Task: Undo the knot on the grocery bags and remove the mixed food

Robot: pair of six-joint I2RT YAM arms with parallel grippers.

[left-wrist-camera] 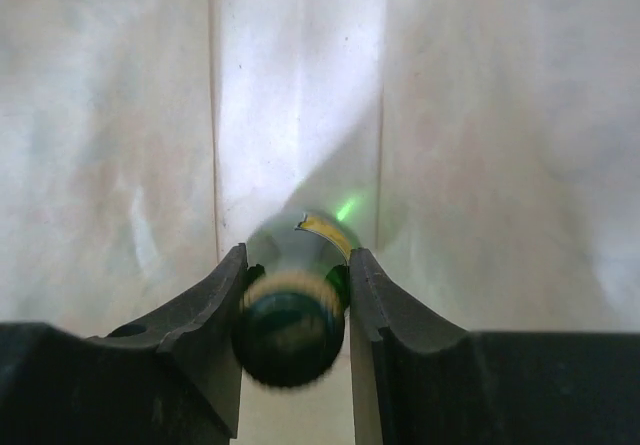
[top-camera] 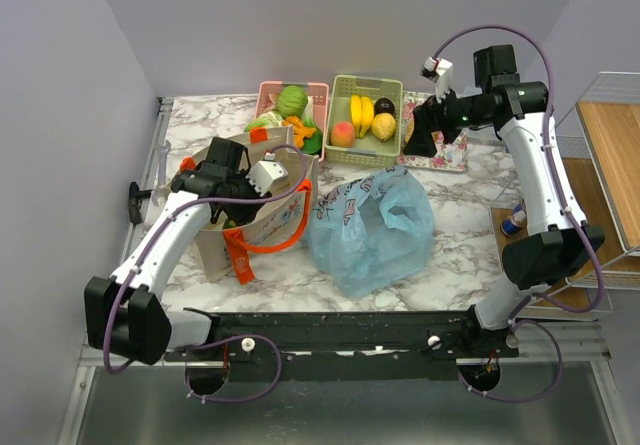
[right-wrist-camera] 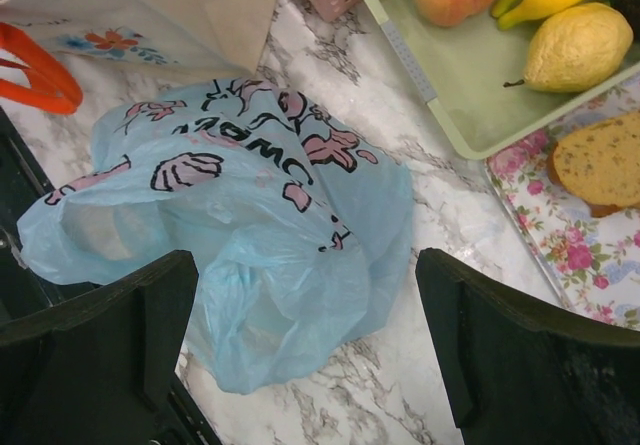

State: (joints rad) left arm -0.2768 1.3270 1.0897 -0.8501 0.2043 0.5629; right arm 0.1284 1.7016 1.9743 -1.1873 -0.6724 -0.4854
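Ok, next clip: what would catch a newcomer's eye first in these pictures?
A crumpled light blue plastic bag with pink and black print lies mid-table. The left tool is down inside the beige tote beside it, fingers against both sides of a dark green round item, while the right tool hangs wide open at the back right, facing the bag.
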